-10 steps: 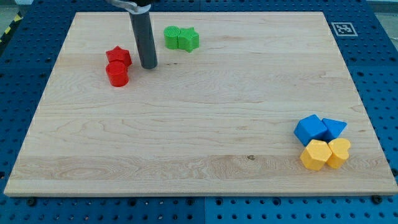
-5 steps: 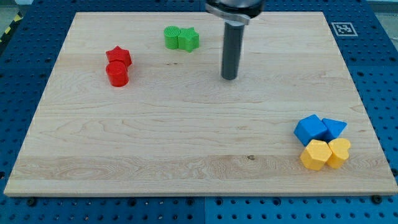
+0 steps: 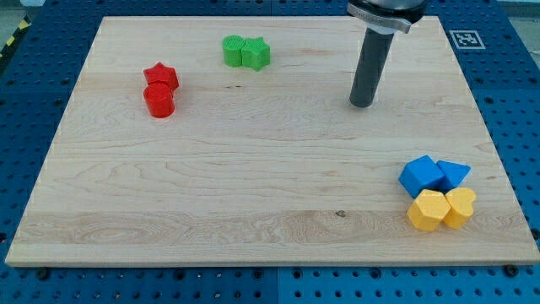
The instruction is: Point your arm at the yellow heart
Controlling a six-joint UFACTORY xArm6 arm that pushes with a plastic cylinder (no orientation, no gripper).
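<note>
The yellow heart (image 3: 461,206) lies near the board's lower right corner, touching a yellow hexagon (image 3: 428,210) on its left. A blue cube (image 3: 421,176) and a blue triangle (image 3: 453,175) sit just above them. My tip (image 3: 363,104) rests on the board in the upper right part, well above and to the left of the yellow heart, apart from every block.
A red star (image 3: 161,76) and a red cylinder (image 3: 159,100) sit at the upper left. A green cylinder (image 3: 234,50) and a green star (image 3: 256,53) sit at the top middle. A marker tag (image 3: 466,39) is at the board's top right corner.
My tip has slid to the right across the upper board, from beside the red blocks past the green ones. No block has moved.
</note>
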